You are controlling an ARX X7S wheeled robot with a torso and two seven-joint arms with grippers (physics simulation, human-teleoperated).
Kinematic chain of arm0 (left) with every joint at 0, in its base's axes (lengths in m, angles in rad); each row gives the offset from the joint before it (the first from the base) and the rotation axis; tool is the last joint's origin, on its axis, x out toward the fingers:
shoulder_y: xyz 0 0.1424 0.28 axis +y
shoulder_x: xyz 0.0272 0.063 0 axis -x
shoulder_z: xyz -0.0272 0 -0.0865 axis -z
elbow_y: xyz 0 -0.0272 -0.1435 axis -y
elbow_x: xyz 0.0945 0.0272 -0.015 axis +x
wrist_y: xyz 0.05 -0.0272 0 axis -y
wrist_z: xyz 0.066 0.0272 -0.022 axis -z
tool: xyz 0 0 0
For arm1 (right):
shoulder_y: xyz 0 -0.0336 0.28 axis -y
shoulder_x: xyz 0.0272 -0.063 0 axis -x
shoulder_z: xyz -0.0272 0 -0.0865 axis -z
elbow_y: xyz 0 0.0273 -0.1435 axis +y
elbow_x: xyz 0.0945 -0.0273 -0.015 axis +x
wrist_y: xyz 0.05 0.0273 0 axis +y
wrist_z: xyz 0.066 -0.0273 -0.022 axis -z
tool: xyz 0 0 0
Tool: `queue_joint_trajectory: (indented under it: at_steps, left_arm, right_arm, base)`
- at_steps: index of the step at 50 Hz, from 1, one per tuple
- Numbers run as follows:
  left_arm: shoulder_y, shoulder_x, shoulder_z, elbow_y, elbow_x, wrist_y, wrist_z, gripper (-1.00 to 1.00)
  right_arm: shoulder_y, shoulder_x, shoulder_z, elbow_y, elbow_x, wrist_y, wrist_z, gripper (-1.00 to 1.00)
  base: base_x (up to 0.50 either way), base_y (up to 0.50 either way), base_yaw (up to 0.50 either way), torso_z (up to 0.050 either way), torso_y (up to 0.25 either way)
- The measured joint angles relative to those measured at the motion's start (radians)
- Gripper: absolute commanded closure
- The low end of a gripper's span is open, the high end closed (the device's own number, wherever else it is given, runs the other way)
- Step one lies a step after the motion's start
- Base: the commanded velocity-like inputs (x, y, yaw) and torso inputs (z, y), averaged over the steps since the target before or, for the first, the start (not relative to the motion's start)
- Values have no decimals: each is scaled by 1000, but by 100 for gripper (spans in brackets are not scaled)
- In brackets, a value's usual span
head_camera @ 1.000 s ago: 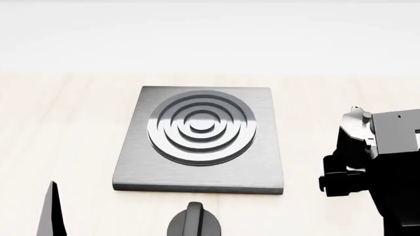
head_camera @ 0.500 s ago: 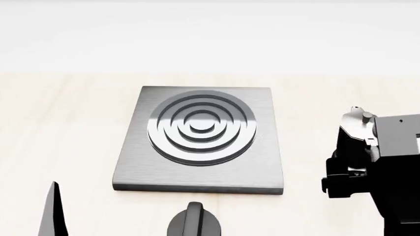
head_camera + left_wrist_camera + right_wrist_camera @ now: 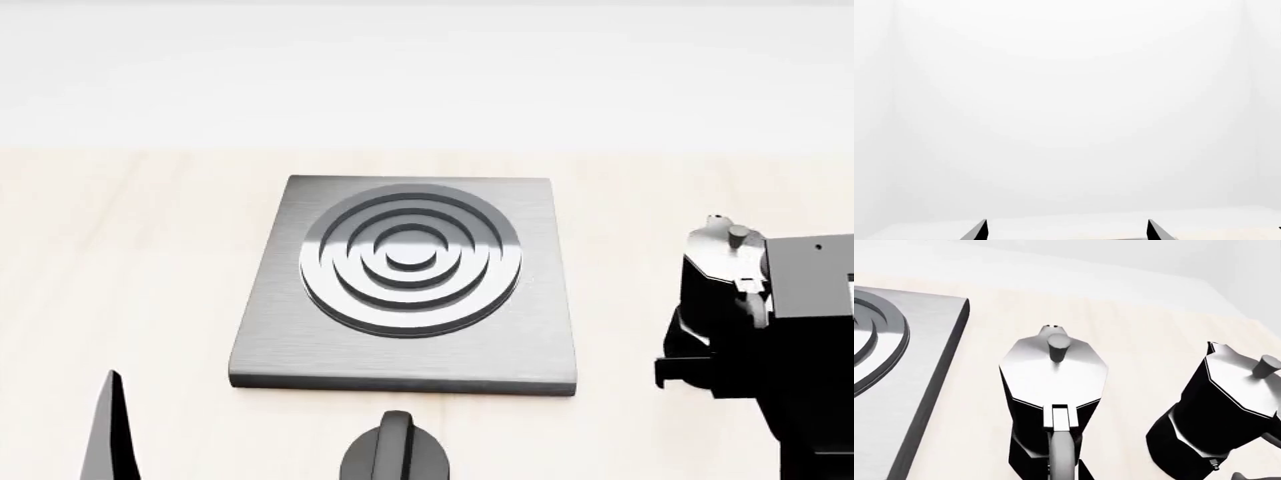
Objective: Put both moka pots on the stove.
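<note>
Step in hand: the right arm [image 3: 801, 330] hangs over the nearer pot [image 3: 1053, 405], near the counter's right edge; I judge it has the handle gripped and is starting to move the pot.
Doing it well: keep the jaws closed on the handle [image 3: 1061, 450] and lift straight so the tall pot does not tip or knock its twin.
Right jaws: dark tips at the bottom of the wrist view, closed on either side of the pot's handle.
Left jaws: two dark tips [image 3: 981, 231] well apart, nothing between them.
Pots: two alike, black and faceted, with silver lids and small knobs; both upright on the counter [image 3: 147, 260], the second pot [image 3: 1221, 410] just beside the first, farther from the stove.
Stove: a flat grey plate [image 3: 407, 285] with raised rings, mid-counter, bare.
Dial: a black knob [image 3: 394, 455] by the near edge, in front of the stove.
Risk: the pots stand close together.
</note>
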Motion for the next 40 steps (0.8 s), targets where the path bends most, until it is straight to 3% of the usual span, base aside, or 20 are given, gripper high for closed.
queue_joint_trajectory:
  at_steps: [16, 40]
  left_arm:
    - [-2, -5, 5, -5, -1, 3, -6, -100]
    - [-8, -10, 18, -5, -3, -2, -14, -100]
  right_arm:
    - [-22, -2, 9, -46, 18, -3, 10, 100]
    - [-20, 16, 38, -302, 66, 93, 55, 100]
  base:
    - [0, 0, 0, 0, 0]
    - [0, 0, 0, 0, 0]
